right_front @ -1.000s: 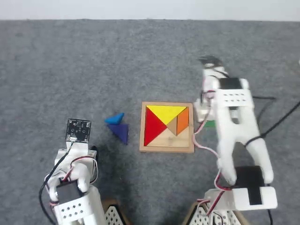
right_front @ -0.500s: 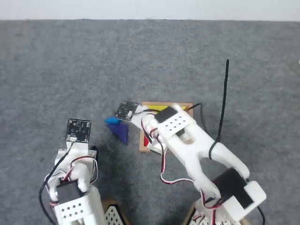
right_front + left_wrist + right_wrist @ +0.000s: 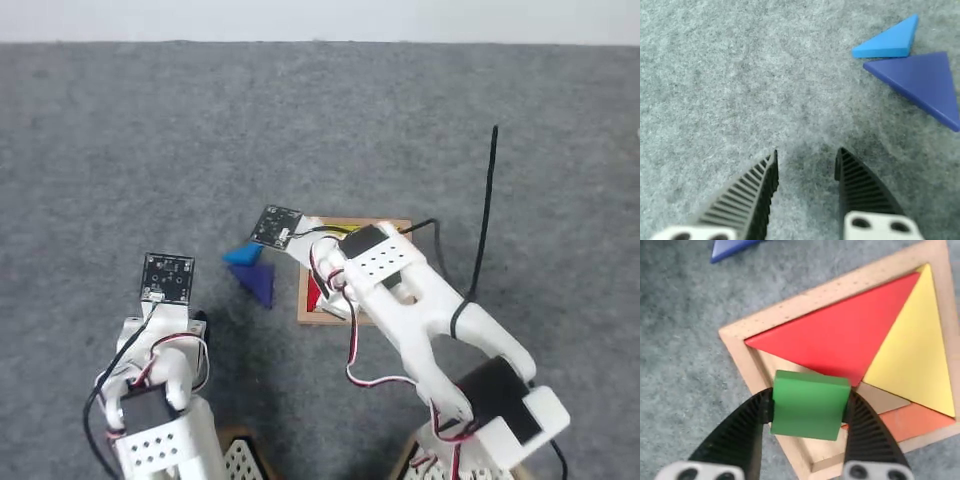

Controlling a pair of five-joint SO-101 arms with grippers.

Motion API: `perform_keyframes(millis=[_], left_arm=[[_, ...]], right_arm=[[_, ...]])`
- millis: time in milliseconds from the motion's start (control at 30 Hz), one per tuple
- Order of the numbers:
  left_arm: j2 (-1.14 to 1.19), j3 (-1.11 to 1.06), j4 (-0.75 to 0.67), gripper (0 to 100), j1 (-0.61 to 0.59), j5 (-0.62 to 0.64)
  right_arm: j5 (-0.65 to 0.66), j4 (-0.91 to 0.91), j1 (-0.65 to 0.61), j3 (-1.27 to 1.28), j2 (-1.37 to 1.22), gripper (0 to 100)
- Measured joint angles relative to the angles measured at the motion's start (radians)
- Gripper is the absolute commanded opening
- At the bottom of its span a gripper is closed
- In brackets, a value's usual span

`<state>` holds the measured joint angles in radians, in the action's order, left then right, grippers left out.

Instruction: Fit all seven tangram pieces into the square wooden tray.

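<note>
My right gripper (image 3: 809, 401) is shut on a green square (image 3: 810, 405) and holds it above the square wooden tray (image 3: 735, 340), over the bare corner beside the red triangle (image 3: 835, 335). A yellow triangle (image 3: 910, 350), a tan piece (image 3: 880, 399) and an orange piece (image 3: 915, 422) also lie in the tray. In the high view the right arm (image 3: 400, 290) covers most of the tray (image 3: 318, 318). A light blue triangle (image 3: 243, 255) and a dark blue triangle (image 3: 258, 282) lie on the carpet left of the tray. My left gripper (image 3: 806, 155) is open over bare carpet, short of the dark blue triangle (image 3: 920, 82).
Grey carpet covers the whole table. A black cable (image 3: 483, 210) rises from the right arm on the tray's right. The left arm (image 3: 155, 380) sits at the near left, with open carpet ahead of it and beyond the tray.
The right arm swung from the tray's right side to over the tray, carrying the green square, then edged slightly farther. The left arm and both blue triangles stayed put.
</note>
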<state>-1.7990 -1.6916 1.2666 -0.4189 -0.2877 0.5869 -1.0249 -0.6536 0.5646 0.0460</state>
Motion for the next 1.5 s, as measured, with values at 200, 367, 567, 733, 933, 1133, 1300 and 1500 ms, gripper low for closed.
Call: perform_keyframes(millis=[200, 367, 567, 733, 933, 1133, 1300, 1500], left_arm=[[0.0, 0.0, 0.0, 19, 0.0, 0.0], [0.0, 0.0, 0.0, 19, 0.0, 0.0], [0.0, 0.0, 0.0, 19, 0.0, 0.0], [0.0, 0.0, 0.0, 19, 0.0, 0.0], [0.0, 0.0, 0.0, 19, 0.0, 0.0], [0.0, 0.0, 0.0, 19, 0.0, 0.0], [0.0, 0.0, 0.0, 19, 0.0, 0.0], [0.0, 0.0, 0.0, 19, 0.0, 0.0]], right_arm=[[0.012, 0.0, 0.0, 0.0, 0.0, 17.7], [0.014, 0.0, 0.0, 0.0, 0.0, 17.8], [0.014, 0.0, -0.002, 0.005, 0.0, 33.3], [0.014, 0.0, -0.002, 0.006, 0.0, 38.7], [0.014, 0.0, -0.002, 0.006, 0.0, 38.7], [0.014, 0.021, 0.02, 0.006, -0.002, 38.7], [0.014, 0.038, 0.069, -0.005, -0.086, 38.7], [0.015, 0.038, 0.075, -0.064, -0.137, 38.7]])
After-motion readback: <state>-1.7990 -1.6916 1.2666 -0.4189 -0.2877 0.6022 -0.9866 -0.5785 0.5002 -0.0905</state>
